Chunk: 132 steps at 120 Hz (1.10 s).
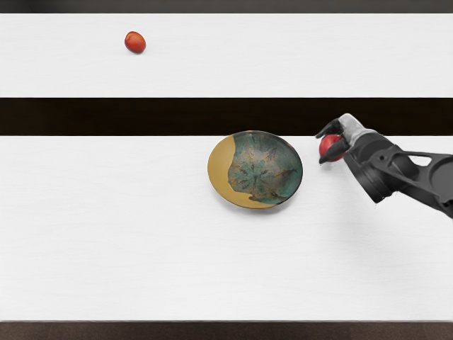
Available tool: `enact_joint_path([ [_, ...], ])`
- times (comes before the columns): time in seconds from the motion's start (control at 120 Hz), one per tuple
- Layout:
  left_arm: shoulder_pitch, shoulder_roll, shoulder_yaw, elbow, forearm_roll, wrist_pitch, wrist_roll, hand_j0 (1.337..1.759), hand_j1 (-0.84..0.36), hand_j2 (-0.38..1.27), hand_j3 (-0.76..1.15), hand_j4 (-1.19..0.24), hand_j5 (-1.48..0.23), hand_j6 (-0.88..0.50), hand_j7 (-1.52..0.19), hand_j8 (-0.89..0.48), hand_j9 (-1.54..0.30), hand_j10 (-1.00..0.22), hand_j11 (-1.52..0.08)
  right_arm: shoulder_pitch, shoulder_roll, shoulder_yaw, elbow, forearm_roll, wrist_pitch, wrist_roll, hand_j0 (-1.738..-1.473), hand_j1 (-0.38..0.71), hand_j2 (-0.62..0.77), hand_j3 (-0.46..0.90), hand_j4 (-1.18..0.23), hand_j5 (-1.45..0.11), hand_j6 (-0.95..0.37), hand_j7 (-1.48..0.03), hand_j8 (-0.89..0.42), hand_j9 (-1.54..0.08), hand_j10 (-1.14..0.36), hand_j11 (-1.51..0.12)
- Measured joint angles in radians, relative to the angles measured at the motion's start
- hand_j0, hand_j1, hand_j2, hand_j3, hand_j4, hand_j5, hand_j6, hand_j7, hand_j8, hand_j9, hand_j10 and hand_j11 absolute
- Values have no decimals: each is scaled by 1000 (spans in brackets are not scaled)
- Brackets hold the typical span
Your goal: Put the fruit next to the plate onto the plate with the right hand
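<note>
A round plate (221,170) with a yellow rim and a green-blue pattern lies near the middle of the near white table. Just right of it, a small red fruit (328,145) sits inside my right hand (331,144), whose dark fingers are curled around it. The right arm comes in from the right edge. The fruit is beside the plate, apart from its rim, and I cannot tell whether it rests on the table or is lifted. The hand partly covers the fruit.
A second red fruit (135,42) lies on the far white surface at the upper left. A dark gap (141,116) runs between the far surface and the near table.
</note>
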Motion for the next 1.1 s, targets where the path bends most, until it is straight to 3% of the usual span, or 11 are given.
enact_joint_path([
  [0.2,-1,0,0,0,0,0,0,1658,349,0,0,0,0,0,0,0,0,0,0,2,-39,155,98,3,111,1,-1649,280,224,0,-740,-1042,-438,-995,-261,-1017,-399,-1026],
  [0.35,-1,0,0,0,0,0,0,1658,349,0,0,0,0,0,0,0,0,0,0,-2,-30,199,164,3,148,1,-1649,276,220,0,-740,-1060,-439,-1003,-261,-1024,-394,-1040],
  [0.642,-1,0,0,0,0,0,0,1658,349,0,0,0,0,0,0,0,0,0,0,-58,105,198,117,7,160,5,-1650,275,216,0,-728,-1086,-431,-1004,-247,-1032,-388,-1041],
  [0.775,-1,0,0,0,0,0,0,1658,349,0,0,0,0,0,0,0,0,0,0,-67,109,218,139,-1,151,14,-1654,7,111,0,-406,-604,-252,-559,-152,-574,-232,-579],
  [0.917,-1,0,0,0,0,0,0,1658,349,0,0,0,0,0,0,0,0,0,0,-78,17,310,227,-3,239,17,-1656,-158,54,0,-215,-317,-138,-294,-88,-302,-128,-304],
  [0.967,-1,0,0,0,0,0,0,1658,349,0,0,0,0,0,0,0,0,0,0,-131,-26,436,247,-1,390,29,-1656,-194,41,0,-174,-255,-114,-237,-74,-243,-106,-245],
  [1.1,-1,0,0,0,0,0,0,1658,349,0,0,0,0,0,0,0,0,0,0,-393,-78,920,256,106,809,63,-1657,-255,20,0,-102,-147,-71,-138,-50,-141,-66,-142],
])
